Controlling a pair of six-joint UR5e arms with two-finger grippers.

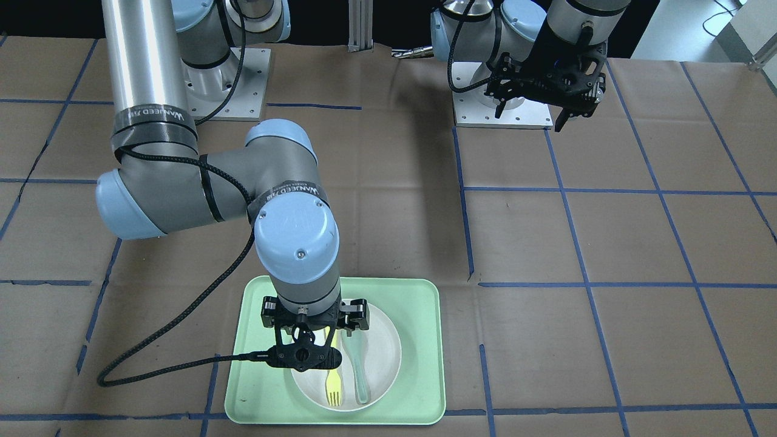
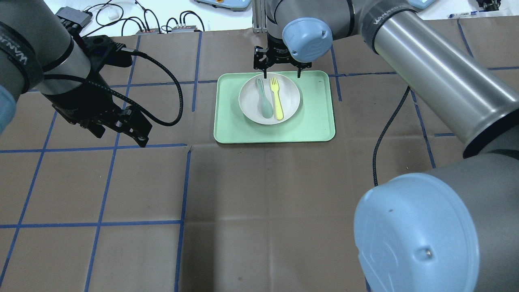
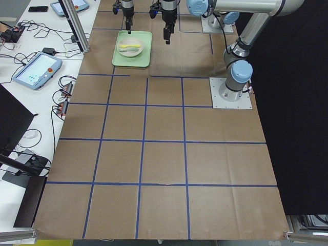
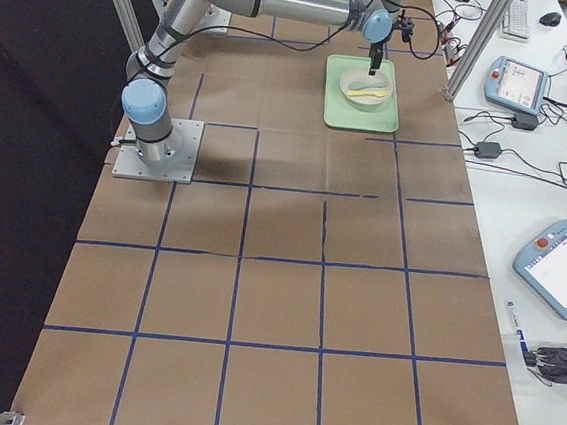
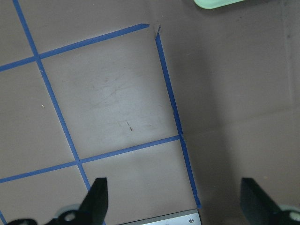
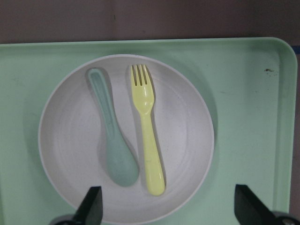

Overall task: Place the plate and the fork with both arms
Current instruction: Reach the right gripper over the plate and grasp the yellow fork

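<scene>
The right arm (image 2: 421, 81), silver-grey with light-blue joint caps, filled the near corner of the overhead view. Its big blue cap was cut off by the frame edge, and it stretched forward across the brown paper-covered table (image 2: 259, 194). A black band on it carried white lettering that seemed to read "WANEED"; the rest was too small to make out. Its wrist pointed straight down, and the black two-finger right end effector (image 6: 169, 206) hung spread wide and empty above the round off-white plate (image 6: 70, 140). From the front-facing camera that wrist hid the plate's far side and the handle of the fork. The slim pale-yellow plastic fork (image 6: 149, 145) lay on the plate just beside the grey-green spoon (image 6: 115, 150), on the spoon's right, roughly parallel, with its tines pointing away from the robot. The plate sat on the rectangular light-green tray (image 6: 243, 93). The left arm (image 2: 36, 48) was bent back near its base, well apart from the tray. Its left end effector (image 5: 176, 199) was open with nothing between the fingers, over bare table crossed by blue tape lines (image 5: 168, 93). Its wrist camera caught only a corner of the tray.
</scene>
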